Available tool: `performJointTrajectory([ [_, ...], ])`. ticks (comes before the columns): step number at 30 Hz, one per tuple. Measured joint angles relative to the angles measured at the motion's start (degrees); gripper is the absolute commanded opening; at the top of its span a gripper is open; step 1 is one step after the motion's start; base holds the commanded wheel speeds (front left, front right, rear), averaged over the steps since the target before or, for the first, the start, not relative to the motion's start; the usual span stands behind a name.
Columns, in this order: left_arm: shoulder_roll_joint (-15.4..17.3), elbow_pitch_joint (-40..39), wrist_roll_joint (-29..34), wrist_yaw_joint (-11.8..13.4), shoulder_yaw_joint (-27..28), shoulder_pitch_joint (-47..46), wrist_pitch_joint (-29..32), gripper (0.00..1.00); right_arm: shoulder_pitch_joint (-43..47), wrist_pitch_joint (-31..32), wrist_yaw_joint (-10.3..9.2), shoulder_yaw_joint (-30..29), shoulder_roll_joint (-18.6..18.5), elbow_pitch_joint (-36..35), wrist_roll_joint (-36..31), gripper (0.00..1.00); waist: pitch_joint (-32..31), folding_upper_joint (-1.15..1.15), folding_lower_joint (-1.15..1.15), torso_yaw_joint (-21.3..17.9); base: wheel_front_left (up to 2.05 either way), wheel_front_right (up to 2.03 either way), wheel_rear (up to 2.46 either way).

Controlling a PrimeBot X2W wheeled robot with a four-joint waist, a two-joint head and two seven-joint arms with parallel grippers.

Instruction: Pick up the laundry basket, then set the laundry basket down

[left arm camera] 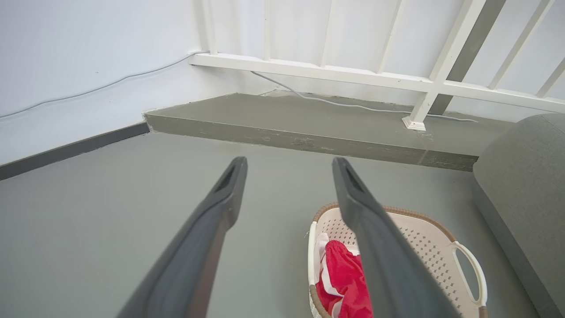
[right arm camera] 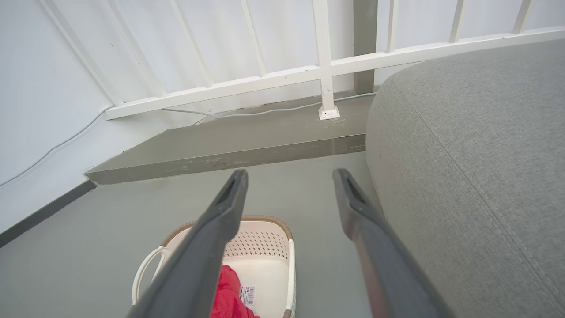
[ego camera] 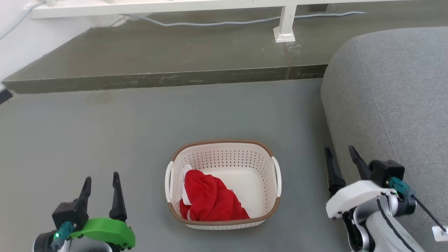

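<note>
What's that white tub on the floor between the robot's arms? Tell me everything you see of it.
It is a laundry basket, cream-white and plastic-looking, a rounded rectangle with perforated walls, a brown woven-look rim and a white handle on each side. It stands upright on the grey floor beside a grey sofa, holding a crumpled red cloth. The left claw and right claw are open, apart from it.

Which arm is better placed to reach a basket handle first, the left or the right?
Probably left: the left gripper, open, has bare floor toward the laundry basket, whereas the right gripper, also open, is crowded by the sofa.
</note>
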Motion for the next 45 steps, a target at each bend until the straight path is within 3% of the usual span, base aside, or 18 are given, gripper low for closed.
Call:
performJointTrajectory([
  [44, -0.53, -7.44, 2.13, -0.7, 2.45, 6.07, 0.0, 1.0, 8.55, 0.0, -0.02, -4.82, 2.97, -9.16, -6.23, 1.0, -1.11, 0.0, 0.0, 0.11, 0.0, 0.0, 0.0],
  [45, -0.55, -7.39, 2.4, -0.69, 2.48, 6.08, 0.01, 0.0, 8.62, 0.01, -0.01, -4.9, 3.02, -9.1, -6.22, 0.0, -1.08, 0.0, 0.01, 0.12, 0.0, 0.0, 0.0],
])
